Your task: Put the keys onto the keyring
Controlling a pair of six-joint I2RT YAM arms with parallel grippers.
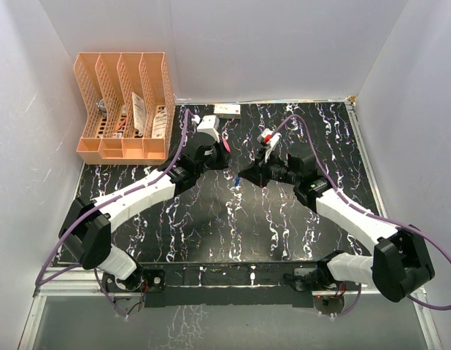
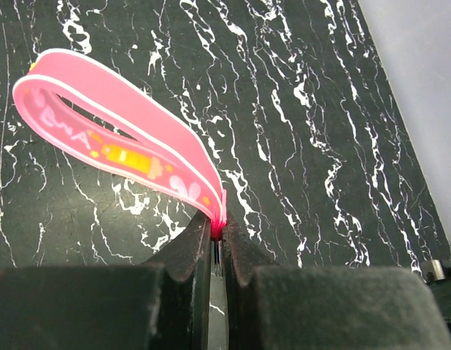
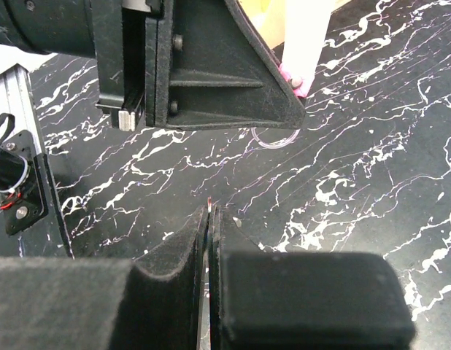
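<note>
The keyring's pink strap (image 2: 116, 138) loops up and to the left from my left gripper (image 2: 218, 230), which is shut on the strap's end. A thin metal edge shows between its jaws. From the right wrist, the thin ring (image 3: 273, 138) hangs just under the left gripper's tip, beside a bit of pink strap (image 3: 294, 80). My right gripper (image 3: 213, 215) is shut on a thin metal sliver seen edge-on, with only its tip poking out. From above, a small blue key head (image 1: 238, 182) shows at the right gripper (image 1: 244, 176), a short way from the left gripper (image 1: 222, 156). The whitish-silver key is out of view.
An orange file organiser (image 1: 127, 109) stands at the back left, and a small white box (image 1: 227, 110) lies by the back wall. Purple cables run along both arms. White walls close in the black marbled table (image 1: 211, 233). The left gripper's body (image 3: 203, 73) fills the upper part of the right wrist view.
</note>
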